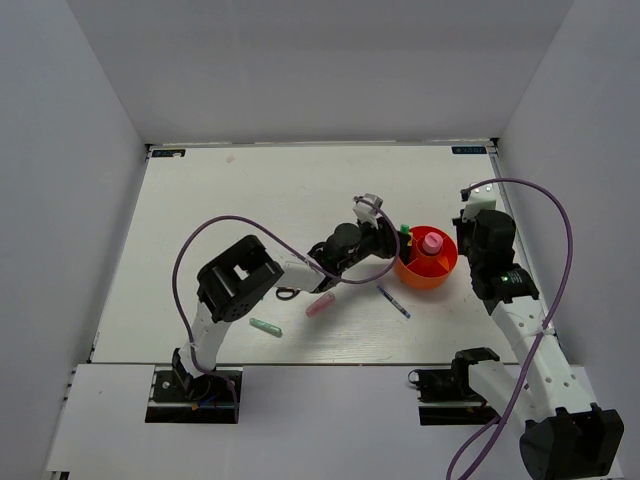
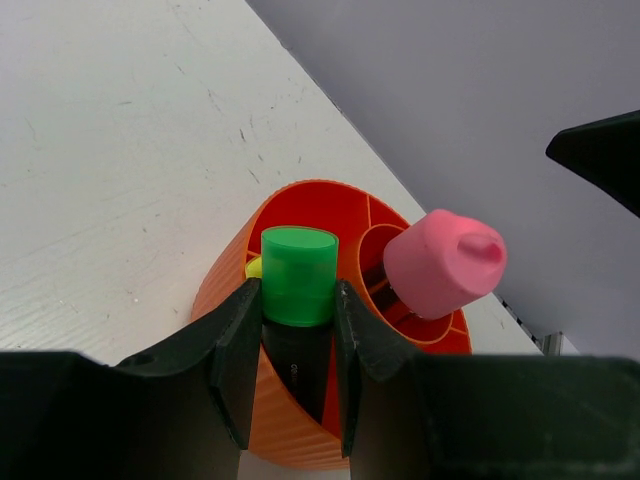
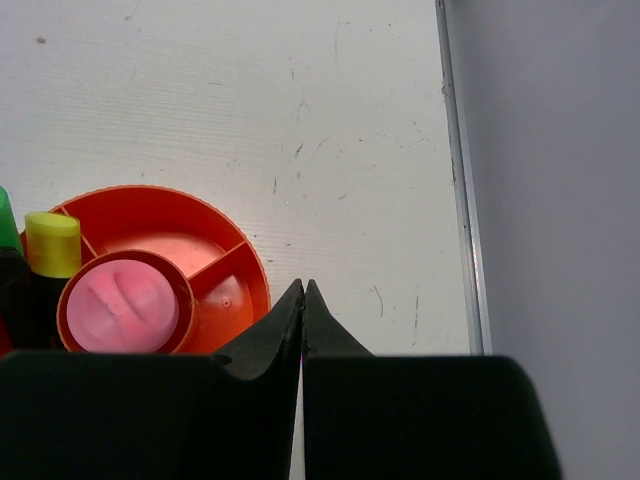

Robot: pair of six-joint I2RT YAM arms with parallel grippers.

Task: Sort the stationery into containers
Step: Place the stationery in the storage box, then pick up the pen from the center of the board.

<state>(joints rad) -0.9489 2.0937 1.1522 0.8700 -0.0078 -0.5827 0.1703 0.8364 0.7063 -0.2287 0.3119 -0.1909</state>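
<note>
From above, the left gripper (image 1: 393, 238) meets the orange cup (image 1: 440, 277); a pink stick (image 1: 320, 306) lies outside it. Left wrist: its fingers clamp the green-capped marker (image 2: 298, 275), upright in the cup. Right wrist: the right gripper (image 3: 303, 300) is pressed together, empty, beside the cup

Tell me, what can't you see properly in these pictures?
- Black-handled scissors: top view, mostly under the left arm.
- Yellow-capped black marker: left wrist view, only a sliver behind the green-capped black marker.
- Pink-capped bottle: right wrist view, body hidden inside the round orange plastic cup.
</note>
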